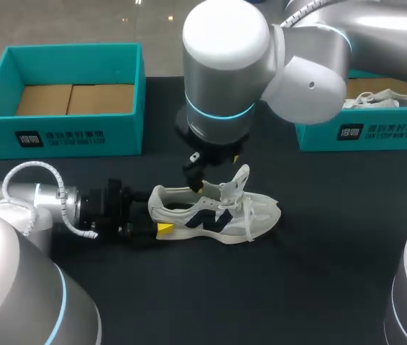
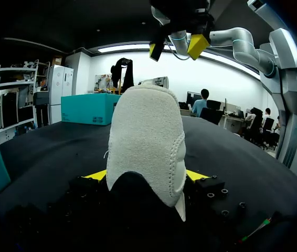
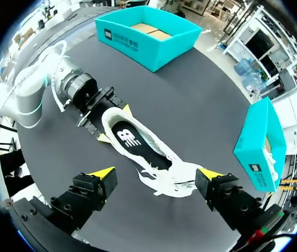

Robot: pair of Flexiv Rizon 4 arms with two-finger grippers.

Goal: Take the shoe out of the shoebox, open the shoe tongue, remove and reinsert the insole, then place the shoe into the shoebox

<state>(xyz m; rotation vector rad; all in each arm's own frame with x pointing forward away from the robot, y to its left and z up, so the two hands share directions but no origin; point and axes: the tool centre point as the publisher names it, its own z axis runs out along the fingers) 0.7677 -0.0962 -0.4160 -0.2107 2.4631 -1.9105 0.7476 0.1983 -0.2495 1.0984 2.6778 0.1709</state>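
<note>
While my left gripper (image 1: 160, 219) pinches the shoe (image 1: 218, 215) heel at nine o'clock, my wide-spread right gripper (image 3: 156, 173) tugging could wrench it loose.

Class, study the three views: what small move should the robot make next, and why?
Probably lower the right gripper into the shoe to pinch the insole. The left gripper clamps the heel, the tongue is pulled open, the insole lies exposed in place, and the right gripper hangs open just above it.
</note>
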